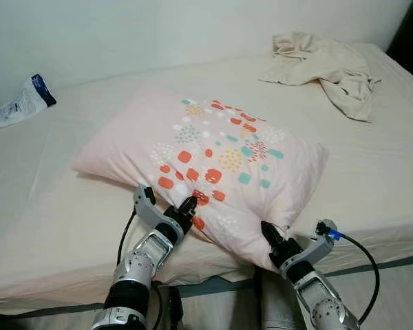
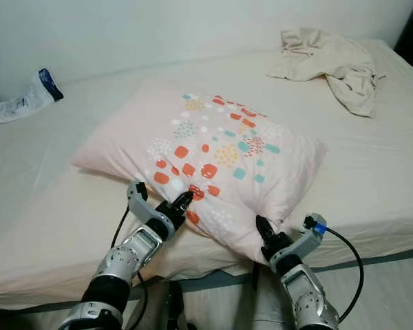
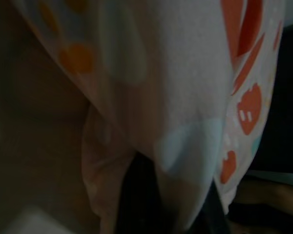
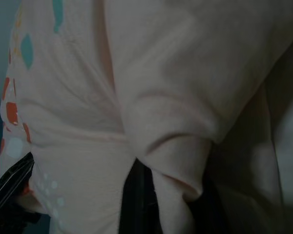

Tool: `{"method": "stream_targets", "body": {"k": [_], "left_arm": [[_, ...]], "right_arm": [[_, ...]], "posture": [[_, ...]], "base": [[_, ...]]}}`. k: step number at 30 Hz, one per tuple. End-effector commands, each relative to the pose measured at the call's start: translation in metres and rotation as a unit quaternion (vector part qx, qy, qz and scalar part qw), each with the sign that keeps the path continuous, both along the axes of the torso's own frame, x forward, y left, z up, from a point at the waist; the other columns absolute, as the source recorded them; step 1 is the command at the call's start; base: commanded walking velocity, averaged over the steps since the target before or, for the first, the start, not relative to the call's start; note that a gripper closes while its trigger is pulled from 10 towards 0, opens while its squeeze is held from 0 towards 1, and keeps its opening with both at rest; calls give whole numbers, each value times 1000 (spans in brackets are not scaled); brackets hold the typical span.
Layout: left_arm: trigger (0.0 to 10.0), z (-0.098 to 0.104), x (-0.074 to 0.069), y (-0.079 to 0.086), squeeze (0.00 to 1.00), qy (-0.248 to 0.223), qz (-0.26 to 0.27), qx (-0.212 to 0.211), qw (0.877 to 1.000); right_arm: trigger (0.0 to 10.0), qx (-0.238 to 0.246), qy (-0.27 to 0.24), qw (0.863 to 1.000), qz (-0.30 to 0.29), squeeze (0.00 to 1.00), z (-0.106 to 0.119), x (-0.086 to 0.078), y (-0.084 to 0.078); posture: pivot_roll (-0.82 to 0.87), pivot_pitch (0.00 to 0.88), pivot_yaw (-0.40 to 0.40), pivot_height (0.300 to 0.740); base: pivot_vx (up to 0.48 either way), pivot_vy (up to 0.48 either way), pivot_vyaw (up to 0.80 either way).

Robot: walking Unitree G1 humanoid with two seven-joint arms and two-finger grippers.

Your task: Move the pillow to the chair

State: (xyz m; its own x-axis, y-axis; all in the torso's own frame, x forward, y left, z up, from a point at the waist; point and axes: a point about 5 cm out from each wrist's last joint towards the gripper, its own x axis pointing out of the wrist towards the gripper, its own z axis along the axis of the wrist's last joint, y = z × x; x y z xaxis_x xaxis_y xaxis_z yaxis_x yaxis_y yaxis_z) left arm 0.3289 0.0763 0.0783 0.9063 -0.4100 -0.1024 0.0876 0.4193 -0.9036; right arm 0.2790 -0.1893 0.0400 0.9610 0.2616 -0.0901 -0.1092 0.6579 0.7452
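Observation:
A pink pillow (image 1: 213, 158) with orange, teal and white spots lies on the bed, its near edge hanging over the mattress front. My left gripper (image 1: 188, 205) is shut on the pillow's near edge toward its left side. My right gripper (image 1: 268, 232) is shut on the near right corner, where the cloth bunches. In the left wrist view the pillow fabric (image 3: 185, 97) folds between the dark fingers (image 3: 136, 195). The right wrist view has a pinched fold of the pillow (image 4: 171, 161) held the same way.
The bed (image 1: 48, 206) has a cream sheet and its front edge runs just below my arms. A crumpled beige cloth (image 1: 327, 65) lies at the far right. A white and blue plastic bag (image 1: 20, 103) rests at the far left by the wall.

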Motion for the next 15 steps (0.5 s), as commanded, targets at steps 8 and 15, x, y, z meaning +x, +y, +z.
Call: {"method": "stream_targets", "body": {"k": [8, 15], "left_arm": [[0, 24, -11, -56, 0, -24, -62, -109, 992], [0, 38, -12, -45, 0, -55, -59, -117, 990]], "right_arm": [[0, 7, -20, 1000, 13, 0, 10, 5, 14], [0, -1, -77, 996, 42, 0, 36, 10, 25]], "posture": [[-134, 248, 155, 605], [-136, 221, 153, 610]], "base": [[0, 0, 0], [0, 0, 0]]}}
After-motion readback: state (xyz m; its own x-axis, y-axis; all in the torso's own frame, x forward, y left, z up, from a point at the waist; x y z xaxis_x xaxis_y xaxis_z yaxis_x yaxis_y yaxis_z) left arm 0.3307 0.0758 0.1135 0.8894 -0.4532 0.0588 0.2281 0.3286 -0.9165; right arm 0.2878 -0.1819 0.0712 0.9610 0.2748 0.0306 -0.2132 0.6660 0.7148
